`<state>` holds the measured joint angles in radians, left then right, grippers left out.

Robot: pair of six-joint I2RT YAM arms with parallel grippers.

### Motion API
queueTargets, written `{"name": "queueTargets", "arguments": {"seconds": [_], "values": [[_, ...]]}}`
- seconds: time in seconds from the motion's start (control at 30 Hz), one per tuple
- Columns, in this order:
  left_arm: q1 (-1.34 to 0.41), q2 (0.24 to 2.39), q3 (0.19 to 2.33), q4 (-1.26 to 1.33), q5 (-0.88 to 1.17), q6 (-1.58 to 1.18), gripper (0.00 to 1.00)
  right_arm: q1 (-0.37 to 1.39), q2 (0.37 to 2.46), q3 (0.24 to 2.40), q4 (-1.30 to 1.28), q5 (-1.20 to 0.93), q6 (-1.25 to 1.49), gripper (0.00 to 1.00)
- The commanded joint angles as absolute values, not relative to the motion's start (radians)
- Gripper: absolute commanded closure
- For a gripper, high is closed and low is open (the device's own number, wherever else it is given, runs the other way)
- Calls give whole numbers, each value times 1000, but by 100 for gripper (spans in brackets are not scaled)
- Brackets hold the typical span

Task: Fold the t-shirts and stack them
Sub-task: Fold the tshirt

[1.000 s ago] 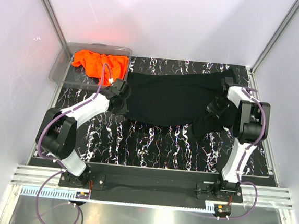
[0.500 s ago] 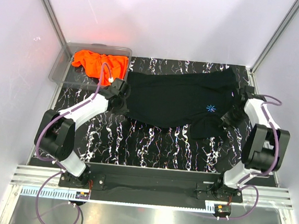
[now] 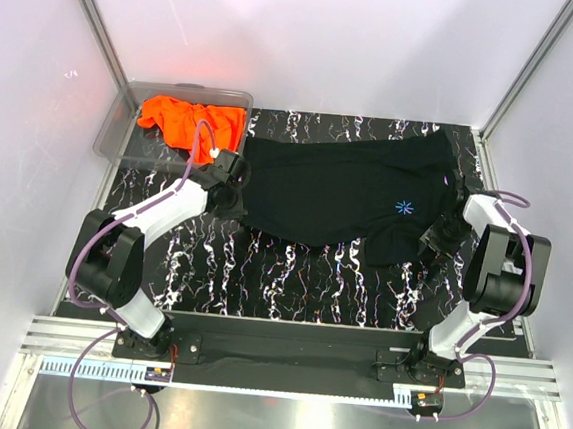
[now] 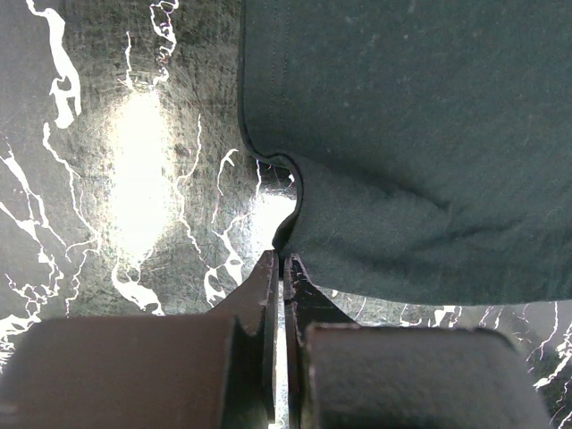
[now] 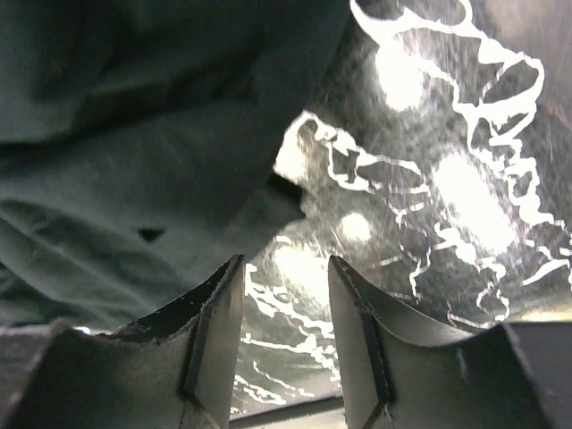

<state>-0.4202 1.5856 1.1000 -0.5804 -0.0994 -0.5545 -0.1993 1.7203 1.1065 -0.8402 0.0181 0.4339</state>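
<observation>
Now the black t-shirt (image 3: 339,189) lies spread across the far half of the worktop (image 3: 291,275), which has a black surface with white marble veins. It is mostly flat, with some wrinkles on its right side, and a small light-blue starburst logo (image 3: 402,208) shows on the chest. The orange t-shirt (image 3: 189,121) lies crumpled in the clear bin (image 3: 113,134) at the far left corner, well apart from the right arm.

The left end effector (image 4: 284,262) is at the left edge of the black t-shirt. In the left wrist view its two fingers are pressed together, and the curled hem of the shirt runs down right into the tips, so it is clenched on the fabric edge.

The right end effector (image 5: 284,268) is low over the worktop at the right side of the same shirt. Its fingers stand apart, released, and between them only the shiny marble surface is visible. The wrinkled black fabric lies just beside the left finger (image 5: 214,322), not between the two.
</observation>
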Motion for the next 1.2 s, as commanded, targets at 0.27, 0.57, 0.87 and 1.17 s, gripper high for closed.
{"name": "queueTargets", "arguments": {"seconds": [0.27, 0.57, 0.87, 1.17], "values": [[-422, 1557, 1098, -548, -83, -532, 100, -207, 1776, 1131, -759, 55, 405, 51], [-420, 1563, 1100, -548, -77, -528, 100, -206, 1830, 1147, -753, 103, 400, 53], [-417, 1569, 1098, -546, -72, -525, 100, -207, 1861, 1146, -721, 95, 388, 72], [-416, 1560, 1097, -555, -71, -520, 100, -207, 1872, 1137, -721, 113, 394, 99]]}}
